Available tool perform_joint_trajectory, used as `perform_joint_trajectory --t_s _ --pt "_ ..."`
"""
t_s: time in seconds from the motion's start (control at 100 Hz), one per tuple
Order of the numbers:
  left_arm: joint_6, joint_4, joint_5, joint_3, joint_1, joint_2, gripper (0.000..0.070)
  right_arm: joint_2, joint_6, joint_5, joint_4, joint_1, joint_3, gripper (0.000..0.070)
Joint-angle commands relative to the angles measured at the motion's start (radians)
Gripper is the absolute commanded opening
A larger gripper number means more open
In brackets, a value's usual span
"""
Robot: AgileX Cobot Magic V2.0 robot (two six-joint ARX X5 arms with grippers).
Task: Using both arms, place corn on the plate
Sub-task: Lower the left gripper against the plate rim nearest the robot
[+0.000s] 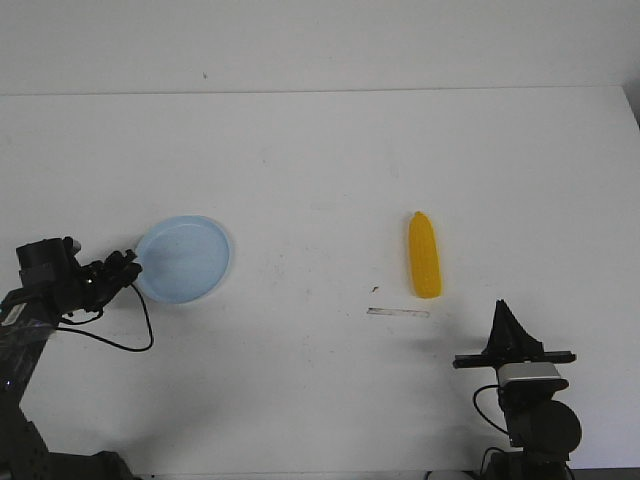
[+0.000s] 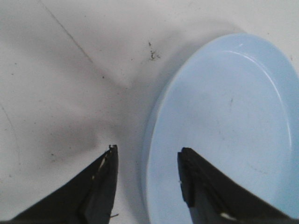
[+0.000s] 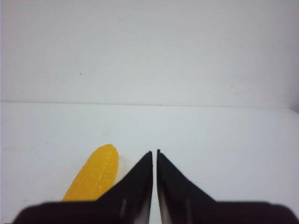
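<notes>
Your left pincer (image 2: 147, 175) stands apart, straddling the near rim of the plate (image 1: 185, 258), one finger over the bare surface (image 1: 320, 160), the other over the plate's floor. Close squarely on that rim, not on a slant, so the plate doesn't tip or skid. Your right pincer (image 3: 154, 161) has its fingers nearly together, holding nothing, with the corn (image 1: 424, 254) lying flat just beside and ahead of it, well apart from the plate. Spread it before approaching the cob's middle.
</notes>
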Motion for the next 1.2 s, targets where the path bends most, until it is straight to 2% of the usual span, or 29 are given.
perform_joint_trajectory --t_s 0.0,0.78,0.82,0.94,1.06,1.13,1.19 --pt "0.003 0.003 0.000 0.012 0.002 0.016 0.0257 0.002 -0.003 0.000 0.010 0.000 -0.001 0.0016" --pt "0.006 0.009 -0.001 0.012 -0.036 0.073 0.0236 0.002 -0.003 0.000 0.010 0.000 -0.001 0.0016" --pt "0.006 0.009 -0.001 0.012 -0.039 0.073 0.0218 0.002 -0.003 0.000 0.010 0.000 -0.001 0.0016" --pt "0.006 0.009 -0.001 0.012 -0.043 0.073 0.0068 0.002 -0.003 0.000 0.010 0.000 -0.001 0.0016" --pt "0.006 0.008 -0.001 0.012 -0.043 0.074 0.0064 0.002 -0.003 0.000 0.010 0.000 -0.001 0.0016" --pt "0.006 0.007 -0.001 0.012 -0.043 0.074 0.0000 0.002 -0.003 0.000 0.010 0.000 -0.001 0.0016" --pt "0.006 0.005 -0.001 0.012 -0.043 0.073 0.0000 0.002 -0.003 0.000 0.010 0.000 -0.001 0.0016"
